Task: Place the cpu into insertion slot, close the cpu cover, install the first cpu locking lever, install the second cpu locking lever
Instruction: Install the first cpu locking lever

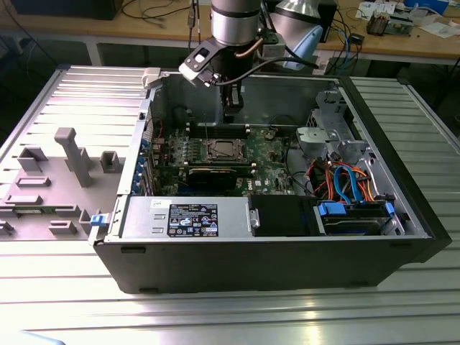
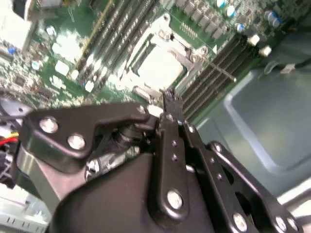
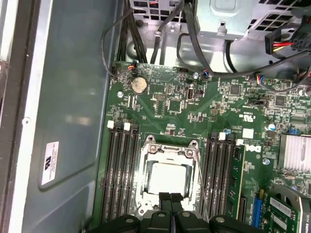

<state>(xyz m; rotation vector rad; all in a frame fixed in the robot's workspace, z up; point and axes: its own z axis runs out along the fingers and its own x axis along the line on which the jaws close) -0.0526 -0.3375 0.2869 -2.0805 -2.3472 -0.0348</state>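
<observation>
An open computer case [image 1: 251, 259] lay on its side on a ribbed metal table [image 1: 215, 316], filling the middle of the exterior view. A robot arm [image 1: 233, 21] came down from the upper centre of that frame, and its black gripper [image 1: 232, 115] hung inside the case, close to the far wall.

Just below the gripper, at the frame's centre, the insertion slot [image 1: 220, 149] sat on a green circuit board [image 1: 269, 154]. A grey power box [image 1: 187, 219] with a label stood in the lower part of the case. Blue and orange cables [image 1: 345, 180] crowded the case toward the exterior view's right. A grey plastic fixture [image 1: 72, 154] rested on the table at the exterior view's left.

In the first wrist view the cpu [image 3: 167, 178] lay flat in the slot, its pale silver top showing. The cpu cover [image 3: 167, 149] framed it in silvery metal and appeared to lie down flat around it. A thin locking lever [image 3: 200, 184] ran along one side, between the socket and a bank of long black memory slots [image 3: 221, 170]. I could not tell whether it was latched.

The gripper's two black fingertips [image 3: 164, 200] were pressed together with nothing between them. They hovered just beside the socket's near edge.

In the second wrist view the same lever [image 2: 218, 68] showed as a bare rod slanting over the memory slots.
</observation>
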